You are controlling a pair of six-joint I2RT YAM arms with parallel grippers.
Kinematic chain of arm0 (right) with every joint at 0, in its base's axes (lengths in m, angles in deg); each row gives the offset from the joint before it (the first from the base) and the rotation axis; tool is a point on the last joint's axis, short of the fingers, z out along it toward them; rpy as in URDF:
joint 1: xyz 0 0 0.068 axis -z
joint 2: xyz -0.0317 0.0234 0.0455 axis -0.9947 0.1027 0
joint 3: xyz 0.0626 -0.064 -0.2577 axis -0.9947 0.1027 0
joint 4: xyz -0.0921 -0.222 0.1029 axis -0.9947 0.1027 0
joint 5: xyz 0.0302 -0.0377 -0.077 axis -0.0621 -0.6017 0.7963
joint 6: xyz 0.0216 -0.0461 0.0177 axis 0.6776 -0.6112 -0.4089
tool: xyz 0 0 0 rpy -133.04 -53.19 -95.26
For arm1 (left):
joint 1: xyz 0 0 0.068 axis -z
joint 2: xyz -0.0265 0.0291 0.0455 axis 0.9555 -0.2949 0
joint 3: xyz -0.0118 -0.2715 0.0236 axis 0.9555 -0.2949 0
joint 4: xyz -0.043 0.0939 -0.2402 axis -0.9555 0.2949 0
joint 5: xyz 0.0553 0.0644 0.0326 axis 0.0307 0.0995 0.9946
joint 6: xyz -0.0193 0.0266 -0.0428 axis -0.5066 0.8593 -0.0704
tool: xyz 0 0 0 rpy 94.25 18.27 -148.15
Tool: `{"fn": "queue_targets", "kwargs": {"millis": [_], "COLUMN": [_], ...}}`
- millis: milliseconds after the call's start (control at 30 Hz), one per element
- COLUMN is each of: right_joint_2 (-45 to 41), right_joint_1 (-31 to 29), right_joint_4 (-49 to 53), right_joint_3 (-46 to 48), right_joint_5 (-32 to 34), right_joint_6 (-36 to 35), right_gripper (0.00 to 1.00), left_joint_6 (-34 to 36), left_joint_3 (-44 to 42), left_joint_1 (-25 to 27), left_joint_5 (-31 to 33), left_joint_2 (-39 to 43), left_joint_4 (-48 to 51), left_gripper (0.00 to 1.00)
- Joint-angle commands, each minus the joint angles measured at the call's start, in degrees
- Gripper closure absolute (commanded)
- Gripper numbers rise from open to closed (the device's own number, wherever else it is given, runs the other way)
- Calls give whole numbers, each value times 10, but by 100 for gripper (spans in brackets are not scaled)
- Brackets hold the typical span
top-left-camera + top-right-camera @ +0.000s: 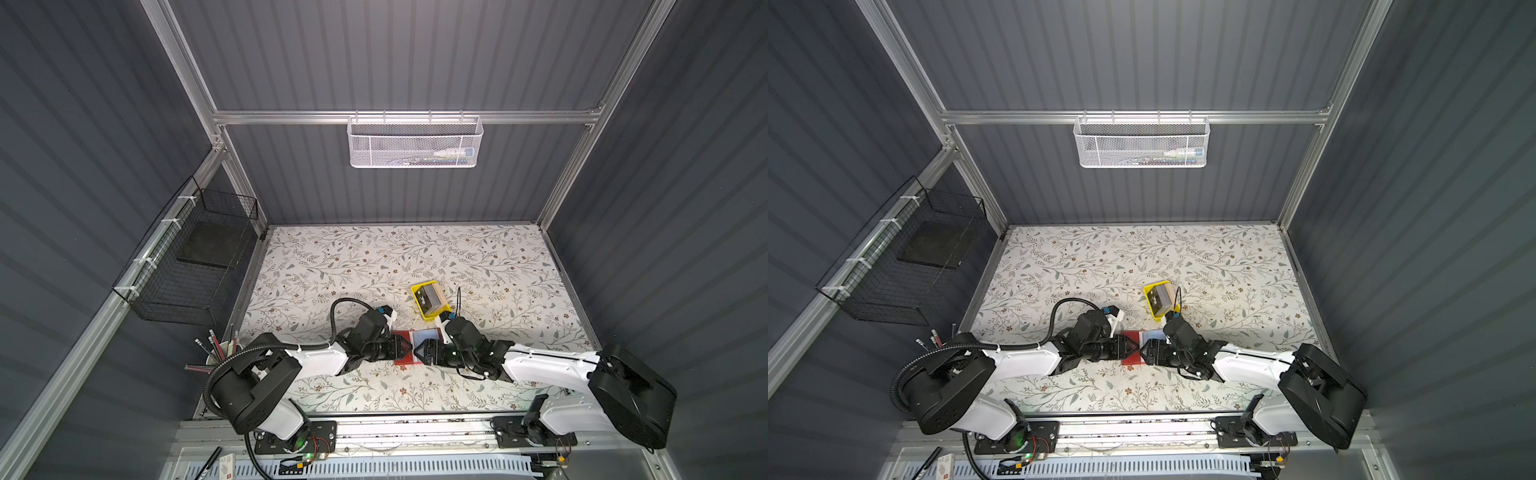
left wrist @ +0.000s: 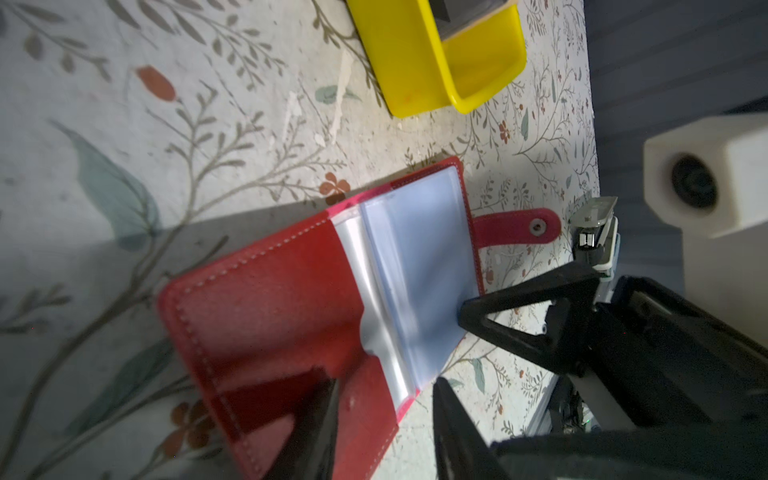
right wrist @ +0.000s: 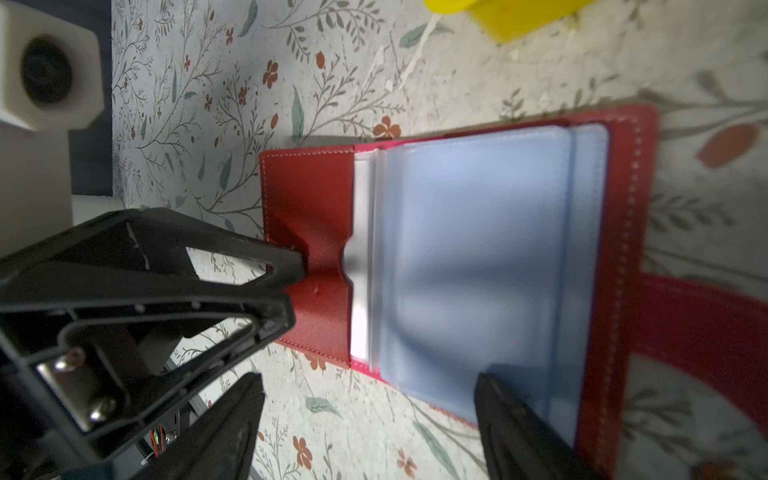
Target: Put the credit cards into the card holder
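Holder-opening step: the card holder point(image 1: 403, 337) lies open on the table, lower centre in both top views. The left hand point(image 2: 385, 380), narrowly parted, and the right hand point(image 3: 370, 376), spread wide, press it flat, gripping nothing. Next, probably, one hand must fetch the credit cards point(image 1: 432, 296) from the yellow tray point(image 1: 417, 289).

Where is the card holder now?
In both top views the card holder lies open, front and centre, between the left gripper and right gripper, before the yellow tray.

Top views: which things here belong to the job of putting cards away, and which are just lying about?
Job in hand:
- card holder, red, lying open
- credit cards, in the yellow tray

Just lying about:
- white mesh basket
- black wire basket
- cup of pencils
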Motion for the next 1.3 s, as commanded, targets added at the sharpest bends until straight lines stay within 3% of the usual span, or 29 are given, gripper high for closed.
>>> {"fn": "queue_targets", "kwargs": {"millis": [0,233,600,933,1267], "right_joint_2": [-15,-23,6,52,15], "right_joint_1": [-1,13,54,65,65], "right_joint_4": [51,73,68,33,41], "right_joint_3": [-7,-33,-73,-65,-45], "right_joint_5": [29,32,5,-29,-29], "right_joint_6": [-5,-23,-55,-50,-42], "right_gripper": [18,18,18,19,19], "left_joint_6": [24,20,19,9,-8], "left_joint_3": [28,35,35,26,-2], "left_joint_1": [-6,-7,-7,5,15], "left_joint_5": [17,46,41,1,-29], "left_joint_2": [-2,-27,-39,-17,-18], "left_joint_4": [51,78,76,27,-5], "left_gripper": [61,62,62,61,61]}}
